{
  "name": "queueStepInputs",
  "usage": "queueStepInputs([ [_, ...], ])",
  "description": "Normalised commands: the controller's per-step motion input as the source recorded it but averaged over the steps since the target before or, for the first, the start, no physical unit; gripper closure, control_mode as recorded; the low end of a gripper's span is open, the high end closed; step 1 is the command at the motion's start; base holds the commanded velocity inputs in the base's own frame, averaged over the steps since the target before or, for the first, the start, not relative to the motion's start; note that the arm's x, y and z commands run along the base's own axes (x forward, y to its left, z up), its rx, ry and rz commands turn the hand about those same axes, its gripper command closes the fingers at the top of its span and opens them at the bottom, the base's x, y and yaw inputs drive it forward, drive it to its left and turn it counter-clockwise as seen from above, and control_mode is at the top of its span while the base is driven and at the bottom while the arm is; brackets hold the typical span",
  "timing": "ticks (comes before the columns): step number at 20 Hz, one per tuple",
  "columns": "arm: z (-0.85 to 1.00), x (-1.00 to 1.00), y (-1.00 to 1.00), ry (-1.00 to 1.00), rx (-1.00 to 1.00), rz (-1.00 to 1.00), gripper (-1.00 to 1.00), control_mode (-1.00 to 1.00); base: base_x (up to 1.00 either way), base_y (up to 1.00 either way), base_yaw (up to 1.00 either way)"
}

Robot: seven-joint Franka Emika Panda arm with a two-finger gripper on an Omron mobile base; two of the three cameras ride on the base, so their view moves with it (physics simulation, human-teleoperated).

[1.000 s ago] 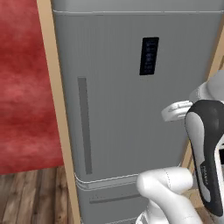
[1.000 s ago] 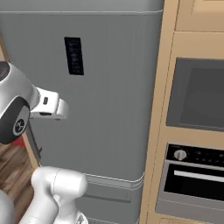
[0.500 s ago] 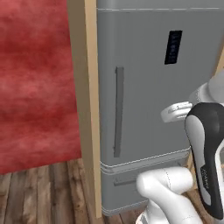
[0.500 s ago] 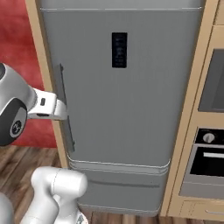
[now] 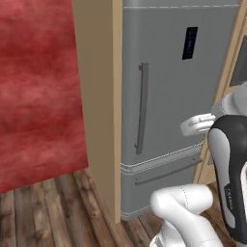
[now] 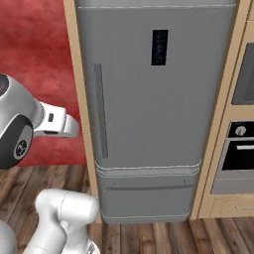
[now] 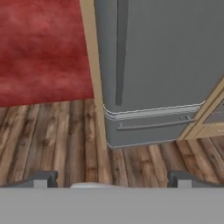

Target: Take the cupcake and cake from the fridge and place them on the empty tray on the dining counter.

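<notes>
Gripper [image 7: 112, 179] spread wide, released, holding nothing; two dark fingertips [image 7: 41, 179] poking up at the bottom corners of the hand view, well apart, over bare wooden floor [image 7: 52, 135]. Nothing between the jaws. Gripper itself hard to make out in the base views: just a white wrist stub jutting out from the arm, tips not discernible.

Ahead and above the tips, in the hand view, the fridge [image 7: 162, 65]: grey, door shut, cut off by the top edge. Long vertical dark-grey handle [image 7: 121, 48] near the door's left side, its top end also cut off. Below the door, a lower drawer [image 7: 148, 129] with a horizontal bar pull, closed too. Gripper well apart from handle and drawer alike.

From the left base view, fridge [image 5: 178, 96] seen at a slant, handle [image 5: 141, 108] upright on the door, dark display panel [image 5: 190, 43] high up. Tan wooden side panel [image 5: 103, 96] flanking it on the left, red wall [image 5: 38, 87] beyond.

From the right base view, fridge [image 6: 158, 99] facing nearly square on, handle [image 6: 101, 109] at left, display [image 6: 159, 47] above. Oven [image 6: 238, 154] in wooden cabinetry to the right, partly cut by the frame edge.

Fridge interior hidden behind the shut door.
</notes>
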Motion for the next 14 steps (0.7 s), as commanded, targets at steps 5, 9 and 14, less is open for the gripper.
queueStepInputs([
  [5,0.0,0.0,0.0,0.0,0.0,0.0,-1.0,1.0,0.13,0.36,-0.17],
  [9,0.0,0.0,0.0,0.0,0.0,0.0,-1.0,1.0,0.26,-0.11,-0.09],
  [14,0.0,0.0,0.0,0.0,0.0,0.0,-1.0,1.0,0.03,0.1,-0.07],
])
